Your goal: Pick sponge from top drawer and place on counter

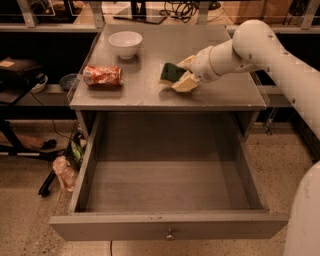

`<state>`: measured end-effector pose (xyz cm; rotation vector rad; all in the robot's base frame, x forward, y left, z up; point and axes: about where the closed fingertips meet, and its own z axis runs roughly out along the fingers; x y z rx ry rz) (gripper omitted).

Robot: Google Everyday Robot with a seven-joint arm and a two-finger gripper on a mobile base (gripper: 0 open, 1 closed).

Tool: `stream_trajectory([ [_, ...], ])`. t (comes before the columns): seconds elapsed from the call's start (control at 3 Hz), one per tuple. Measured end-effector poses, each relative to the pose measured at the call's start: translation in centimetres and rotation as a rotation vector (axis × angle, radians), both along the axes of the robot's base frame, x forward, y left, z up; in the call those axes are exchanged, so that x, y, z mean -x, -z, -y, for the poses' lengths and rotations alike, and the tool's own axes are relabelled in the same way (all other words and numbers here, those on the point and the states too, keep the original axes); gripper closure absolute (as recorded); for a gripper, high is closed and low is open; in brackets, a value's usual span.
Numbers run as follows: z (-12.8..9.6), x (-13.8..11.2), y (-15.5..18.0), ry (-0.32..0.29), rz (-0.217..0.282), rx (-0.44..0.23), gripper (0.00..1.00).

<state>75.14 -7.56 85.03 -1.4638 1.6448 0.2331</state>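
Note:
The sponge (169, 71), dark green over pale yellow, lies on the speckled grey counter (145, 96) right of its middle. My gripper (180, 74) reaches in from the right, low over the counter. Its cream fingers (186, 83) open around the sponge's right end, one on each side. The top drawer (150, 225) is pulled fully open below the counter. Its grey inside holds nothing that I can see. A small brass knob (170, 233) sits on its front panel.
A crushed red-orange can (102, 76) lies on the counter's left side and a white bowl (125, 43) stands at the back left. A wooden shelf with metal posts (150, 12) runs behind. Bags and cables (65, 167) lie on the floor at the left.

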Motion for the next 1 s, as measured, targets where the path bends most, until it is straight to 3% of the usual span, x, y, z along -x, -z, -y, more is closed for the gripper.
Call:
stream_trajectory([
  [0.33,-1.0,0.4,-3.6,-0.033,0.047,0.008,0.07],
  [0.67,-1.8,0.4,-7.2,-0.054,0.098,0.019,0.00],
  [1.0,-1.8,0.4,-7.2,-0.054,0.098,0.019,0.00],
])
